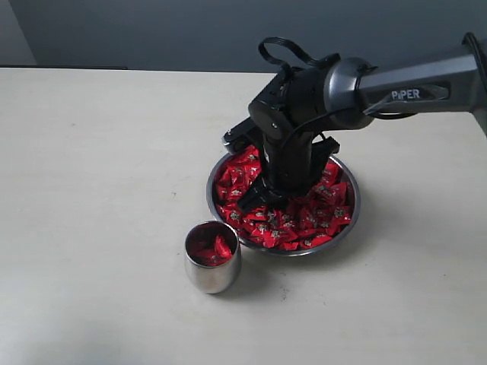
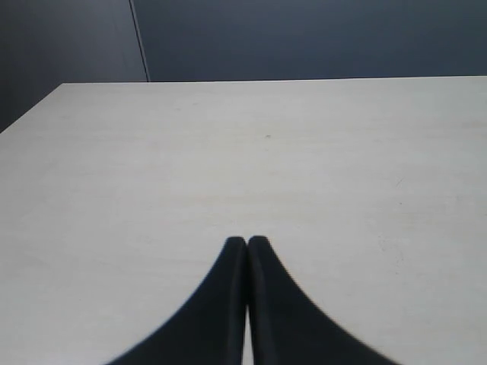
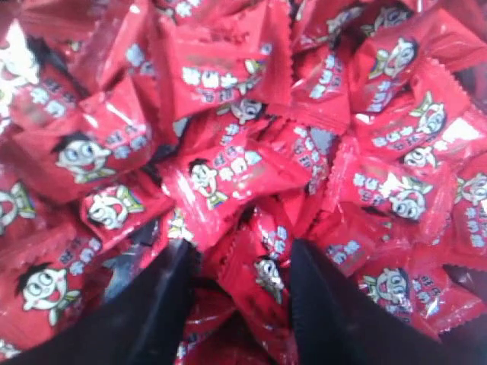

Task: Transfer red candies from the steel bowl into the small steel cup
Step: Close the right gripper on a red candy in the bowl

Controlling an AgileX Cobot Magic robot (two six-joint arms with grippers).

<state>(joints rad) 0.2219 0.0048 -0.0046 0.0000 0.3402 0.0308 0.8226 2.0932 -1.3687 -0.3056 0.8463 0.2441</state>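
right arm comes in from the right edge of the exterior view, forearm roughly level, wrist bent steeply down. right pincer (image 1: 272,199) points straight into the steel bowl (image 1: 358,204). in the right wrist view its fingers (image 3: 160,312) stand apart, tips sunk in the pile, with one candy lying in the gap, not clearly squeezed. left pincer (image 2: 246,242) has its fingers pressed together, over bare worktop (image 2: 228,152).

red candies (image 1: 312,220) fill the bowl in a loose heap: shiny crinkled wrappers with serrated ends, each with a pale cartoon face and pale print. a few more sit inside the small steel cup (image 1: 213,277). cup is upright on the worktop, just beside the bowl's rim on the camera side; touching or not, can't tell.
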